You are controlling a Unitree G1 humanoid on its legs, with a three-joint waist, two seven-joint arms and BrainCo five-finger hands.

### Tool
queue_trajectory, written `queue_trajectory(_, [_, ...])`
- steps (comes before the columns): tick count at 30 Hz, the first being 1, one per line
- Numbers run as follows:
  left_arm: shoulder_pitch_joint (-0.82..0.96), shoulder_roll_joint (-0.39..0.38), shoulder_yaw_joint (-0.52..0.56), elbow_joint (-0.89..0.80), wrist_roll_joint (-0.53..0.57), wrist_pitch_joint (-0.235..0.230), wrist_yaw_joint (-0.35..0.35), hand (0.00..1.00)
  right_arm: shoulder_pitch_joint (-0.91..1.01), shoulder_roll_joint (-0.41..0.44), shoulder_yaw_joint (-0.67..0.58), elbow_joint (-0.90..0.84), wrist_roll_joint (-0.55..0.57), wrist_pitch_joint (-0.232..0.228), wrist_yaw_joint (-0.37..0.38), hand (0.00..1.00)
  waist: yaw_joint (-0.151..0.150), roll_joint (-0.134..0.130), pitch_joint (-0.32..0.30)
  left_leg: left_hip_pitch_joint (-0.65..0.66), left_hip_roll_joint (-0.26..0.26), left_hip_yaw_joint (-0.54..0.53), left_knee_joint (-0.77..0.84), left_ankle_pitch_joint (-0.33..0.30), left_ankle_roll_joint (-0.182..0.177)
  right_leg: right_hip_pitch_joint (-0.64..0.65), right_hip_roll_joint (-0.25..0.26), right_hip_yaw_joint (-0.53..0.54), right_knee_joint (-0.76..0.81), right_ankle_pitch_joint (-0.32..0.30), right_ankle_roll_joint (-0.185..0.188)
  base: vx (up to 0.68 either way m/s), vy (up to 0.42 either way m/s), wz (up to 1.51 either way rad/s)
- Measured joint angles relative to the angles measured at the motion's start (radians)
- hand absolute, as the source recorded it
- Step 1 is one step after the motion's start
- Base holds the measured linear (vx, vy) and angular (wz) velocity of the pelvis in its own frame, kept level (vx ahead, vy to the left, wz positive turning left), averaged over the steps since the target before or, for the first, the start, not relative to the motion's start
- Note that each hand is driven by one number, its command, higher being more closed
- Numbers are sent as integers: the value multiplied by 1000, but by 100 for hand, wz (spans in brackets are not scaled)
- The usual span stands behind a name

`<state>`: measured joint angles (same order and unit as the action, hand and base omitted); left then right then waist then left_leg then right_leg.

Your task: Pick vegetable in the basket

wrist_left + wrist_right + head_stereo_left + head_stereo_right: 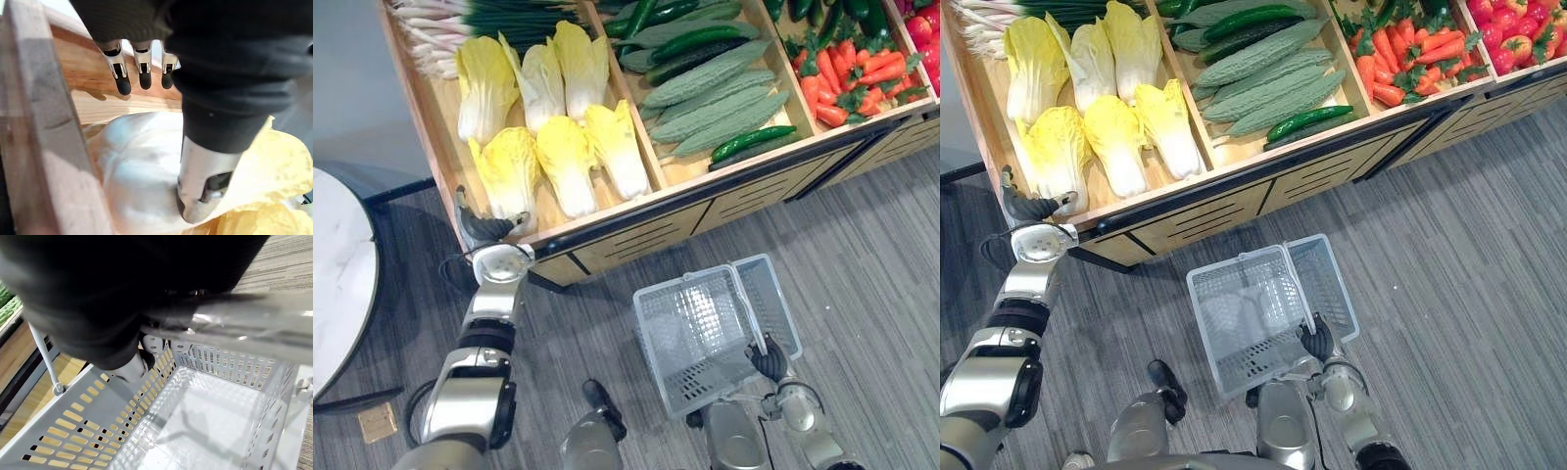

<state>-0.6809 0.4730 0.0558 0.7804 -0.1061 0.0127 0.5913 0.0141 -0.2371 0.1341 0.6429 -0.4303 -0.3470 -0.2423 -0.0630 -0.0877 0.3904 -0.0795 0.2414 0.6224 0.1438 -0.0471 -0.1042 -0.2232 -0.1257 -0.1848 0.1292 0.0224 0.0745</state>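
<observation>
Where the left hand (pixel 487 227) reaches over the front rim of the wooden bin (pixel 607 217), a pale yellow cabbage (pixel 142 166) lies directly under it. Fingers (pixel 123 78) straight, held clear beside the white stalk end; thumb (pixel 205 181) pressed against that stalk end. Hand open, nothing clasped. Other cabbages (pixel 566 162) on the thumb's side. Right hand (pixel 1317 341) low over the floor (pixel 862 255), curled round the handle (pixel 754 318) of the grey basket (pixel 656 343), which hangs ahead of its palm. Cabbage well apart from the basket.
</observation>
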Motion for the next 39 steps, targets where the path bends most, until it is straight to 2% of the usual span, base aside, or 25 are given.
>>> queue_trajectory(4, [-29, 1, 0, 24, -1, -1, 0, 0, -15, 0, 10, 0, 9, 0, -6, 100, -13, -8, 11, -9, -1, 5, 0, -3, 5, -20, -1, 7, 14, 0, 0, -28, 2, -4])
queue_trajectory(11, [-74, 1, -4, 27, -1, -3, -9, 0, -23, 0, 12, -18, 18, -2, -19, 100, -18, -18, 43, -23, 1, 26, 3, -4, 7, -59, 1, 25, 32, 2, -2, -32, -6, -10])
queue_trajectory(12, [-84, 1, -13, 35, 0, -5, -6, 100, -23, 0, 14, -18, 18, -4, -24, 100, -18, -20, 46, -23, 1, 28, 3, -4, 7, -61, 1, 26, 33, 2, -2, -5, -9, -3])
queue_trajectory(25, [-123, 10, -22, 81, -12, -39, 3, 100, -42, 0, 50, -19, 18, -4, -37, 100, -18, -25, 48, -41, -1, 30, 4, -3, 8, -79, -3, 26, 33, 6, -4, 0, 0, 1])
queue_trajectory(28, [-122, 3, -23, 88, -76, -60, 24, 100, -42, 0, 51, -19, 17, -4, -39, 100, -21, -25, 49, -38, -4, 24, 1, -1, 10, -71, -6, 20, 30, 7, -4, 3, 3, 4])
queue_trajectory(30, [-115, -15, -17, 88, -166, -103, 64, 100, -42, 3, 51, -16, 17, -3, -43, 100, -22, -26, 49, -27, -7, 19, -3, 0, 12, -55, -10, 12, 28, 7, -4, 12, 9, 9])
queue_trajectory(31, [-112, -22, -11, 88, -177, -116, 77, 100, -42, 4, 52, -13, 16, -1, -44, 100, -23, -26, 49, -23, -8, 18, -4, 0, 12, -49, -10, 10, 25, 7, -4, 15, 15, 11])
queue_trajectory(33, [-77, -60, 24, 56, -240, -172, 151, 100, -41, 17, 55, 2, 15, 1, -49, 100, -43, -25, 49, -1, -16, -2, -16, 3, 15, -9, -16, -11, 7, 8, -2, 26, 23, 22])
queue_trajectory(35, [-37, -98, 48, -6, -278, -225, 212, 100, -27, 23, 55, 2, 15, 6, -57, 100, -42, -25, 48, 14, -20, -8, -24, 3, 15, 15, -18, -25, -5, 8, -1, 21, 24, 18])
queue_trajectory(36, [-8, -122, 60, -45, -285, -259, 252, 100, -19, 24, 54, 2, 14, 9, -59, 100, -41, -23, 47, 21, -24, -14, -32, 4, 15, 27, -19, -31, -12, 9, -1, 15, 21, 14])
queue_trajectory(37, [8, -132, 62, -68, -285, -277, 273, 100, -17, 24, 54, 3, 14, 10, -59, 100, -42, -23, 47, 25, -26, -19, -36, 6, 15, 35, -20, -36, -17, 10, 1, 22, 21, 20])
queue_trajectory(39, [73, -191, 79, -151, -285, -323, 362, 100, -6, 26, 50, 8, 5, 17, -57, 100, -41, -17, 42, 35, -31, -36, -42, 6, 14, 67, -21, -56, -37, 11, 3, 31, 17, 23])
